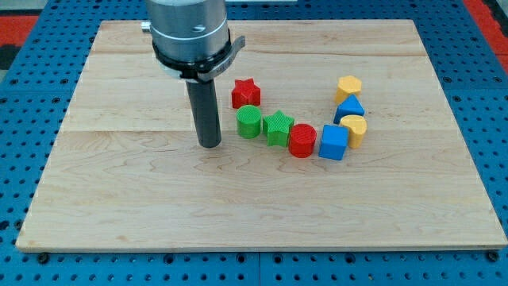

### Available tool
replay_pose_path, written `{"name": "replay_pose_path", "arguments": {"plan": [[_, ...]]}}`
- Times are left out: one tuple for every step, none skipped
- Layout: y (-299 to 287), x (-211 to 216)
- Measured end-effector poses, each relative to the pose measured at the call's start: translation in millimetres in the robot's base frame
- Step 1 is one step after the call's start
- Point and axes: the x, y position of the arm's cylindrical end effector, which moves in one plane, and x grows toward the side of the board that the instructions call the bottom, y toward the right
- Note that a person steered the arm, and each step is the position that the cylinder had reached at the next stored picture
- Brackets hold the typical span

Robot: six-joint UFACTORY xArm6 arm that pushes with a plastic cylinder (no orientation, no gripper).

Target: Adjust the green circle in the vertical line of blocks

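Observation:
The green circle [248, 121] sits near the board's middle, just below the red star [245, 93]. A green star [279, 127], a red circle [302, 141] and a blue cube [334, 142] follow it in a curved row toward the view's right. A yellow heart [355, 129], a blue triangle [349, 108] and a yellow hexagon [348, 86] stack upward at the right. My tip [209, 144] rests on the board a short way to the left of the green circle, not touching it.
The wooden board [119, 199] lies on a blue pegboard surface [24, 95]. The arm's grey housing [189, 32] hangs over the board's top left-centre.

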Motion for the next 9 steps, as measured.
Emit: {"name": "replay_pose_path", "arguments": {"plan": [[16.4,-15.7],[35.5,-13.1],[41.7,-6.6],[41.7,10.8],[41.7,16.2],[41.8,10.9],[45.6,-0.9],[45.6,-14.9],[45.6,-25.8]]}}
